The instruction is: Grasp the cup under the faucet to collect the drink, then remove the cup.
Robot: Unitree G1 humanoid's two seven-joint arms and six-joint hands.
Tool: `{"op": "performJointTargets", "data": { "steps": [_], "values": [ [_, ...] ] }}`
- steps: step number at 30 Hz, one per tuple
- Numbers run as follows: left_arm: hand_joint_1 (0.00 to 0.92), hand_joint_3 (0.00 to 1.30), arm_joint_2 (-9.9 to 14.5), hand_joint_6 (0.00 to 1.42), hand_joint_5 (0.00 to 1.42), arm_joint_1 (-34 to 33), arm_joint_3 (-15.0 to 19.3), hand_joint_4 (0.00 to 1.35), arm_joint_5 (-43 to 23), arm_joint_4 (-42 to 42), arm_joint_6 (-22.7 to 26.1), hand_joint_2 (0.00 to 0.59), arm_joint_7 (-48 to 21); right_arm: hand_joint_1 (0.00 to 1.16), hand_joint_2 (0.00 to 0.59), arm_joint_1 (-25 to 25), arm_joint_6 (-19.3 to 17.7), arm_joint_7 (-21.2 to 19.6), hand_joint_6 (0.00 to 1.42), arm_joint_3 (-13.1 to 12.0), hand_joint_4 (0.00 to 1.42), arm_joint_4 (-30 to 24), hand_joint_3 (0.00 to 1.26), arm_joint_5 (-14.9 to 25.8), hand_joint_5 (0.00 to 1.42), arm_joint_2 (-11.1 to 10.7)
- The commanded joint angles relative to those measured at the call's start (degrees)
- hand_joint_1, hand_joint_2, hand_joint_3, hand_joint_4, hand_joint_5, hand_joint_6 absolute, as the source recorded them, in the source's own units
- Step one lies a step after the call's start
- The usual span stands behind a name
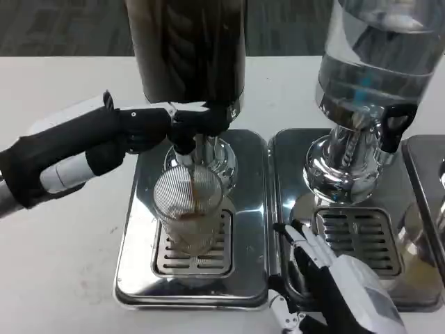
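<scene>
1. The clear ribbed plastic cup (189, 209) stands on the slotted grate of the left steel drip tray (139, 229), under the black faucet tap (184, 136); bare tray lies at its 3 and 9 o'clock.
2. The left hand (149, 125) grips that tap from 9 o'clock, brown drink streaming into the cup.
3. The right hand (327, 271) rests on the right tray's edge at 7 o'clock, fingers spread, holding nothing.
</scene>
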Motion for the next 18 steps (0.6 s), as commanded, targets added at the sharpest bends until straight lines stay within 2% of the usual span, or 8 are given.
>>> {"op": "performJointTargets", "data": {
  "steps": [1, 14, 18],
  "values": [
    [0.0, 0.23, 0.6, 0.02, 0.12, 1.2, -1.2, 0.08, 0.8, -0.7, -0.5, 0.028, -0.6, 0.51, 0.461, -0.5, -4.0, -2.4, 0.12, -0.6, 0.02, 1.4, 0.09, 2.4, 0.04, -0.6],
    [0.0, 0.22, 0.8, 0.02, 0.12, 1.7, -1.3, 0.07, 1.0, -0.9, -0.5, 0.038, 0.1, 0.7, 0.293, -5.2, -10.0, -1.7, 0.22, -1.8, 0.04, 6.1, 0.08, 11.2, 0.11, -0.9],
    [0.0, 0.22, 0.9, 0.02, 0.12, 1.8, -1.4, 0.07, 1.0, -1.1, -0.5, 0.039, 0.2, 0.72, 0.266, -6.3, -10.9, -1.6, 0.23, -1.8, 0.04, 6.8, 0.06, 12.5, 0.12, -0.9]
  ]
}}
